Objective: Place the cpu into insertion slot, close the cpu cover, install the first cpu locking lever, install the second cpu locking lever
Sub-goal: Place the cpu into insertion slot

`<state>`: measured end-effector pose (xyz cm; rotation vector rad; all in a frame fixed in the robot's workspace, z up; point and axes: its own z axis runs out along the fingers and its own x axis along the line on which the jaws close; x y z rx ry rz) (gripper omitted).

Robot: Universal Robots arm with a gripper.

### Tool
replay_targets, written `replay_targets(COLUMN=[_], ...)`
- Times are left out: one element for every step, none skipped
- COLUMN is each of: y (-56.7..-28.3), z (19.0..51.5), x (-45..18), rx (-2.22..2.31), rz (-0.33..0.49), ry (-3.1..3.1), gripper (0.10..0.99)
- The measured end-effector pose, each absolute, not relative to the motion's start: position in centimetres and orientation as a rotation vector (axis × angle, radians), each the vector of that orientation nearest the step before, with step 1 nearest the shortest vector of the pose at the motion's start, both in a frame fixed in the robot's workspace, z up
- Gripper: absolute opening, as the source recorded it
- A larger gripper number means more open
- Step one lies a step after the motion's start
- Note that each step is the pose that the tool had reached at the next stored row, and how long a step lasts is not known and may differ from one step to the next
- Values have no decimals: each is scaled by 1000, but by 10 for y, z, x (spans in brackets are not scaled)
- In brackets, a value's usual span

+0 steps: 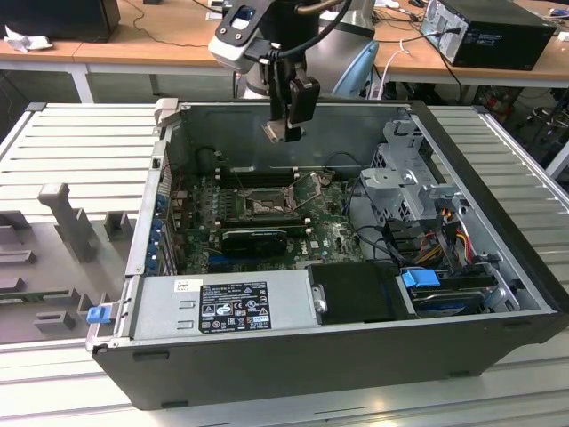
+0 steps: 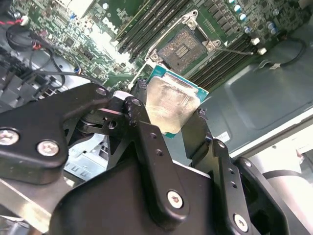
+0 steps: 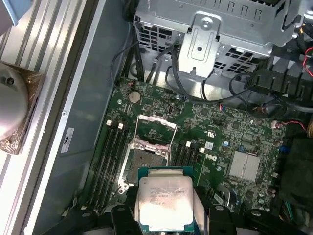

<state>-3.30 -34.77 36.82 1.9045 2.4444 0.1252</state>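
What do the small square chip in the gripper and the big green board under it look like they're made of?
The small square chip with a silvery-grey top: seemingly a satin metal lid, given its soft pale glare, on a thin teal base, probably laminate. The large green circuit board: likely coated fibreglass laminate, matt green, studded with soldered parts.
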Motion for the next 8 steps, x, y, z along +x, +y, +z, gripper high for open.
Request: replay_targets(y=[-348,-348,-348,-348,-348,-348,-348,-348], z=[368,368,368,368,368,368,368,368], x=[-33,-33,-33,-33,-33,-33,-33,-33], rx=[1916,1937,1957,1970,1980,2001,2021,2043], rz=[125,124,124,123,123,123,122,121], ry=[2435,2417,2400,2389,2380,2362,2344,2324], gripper=[529,529,529,529,529,529,529,529])
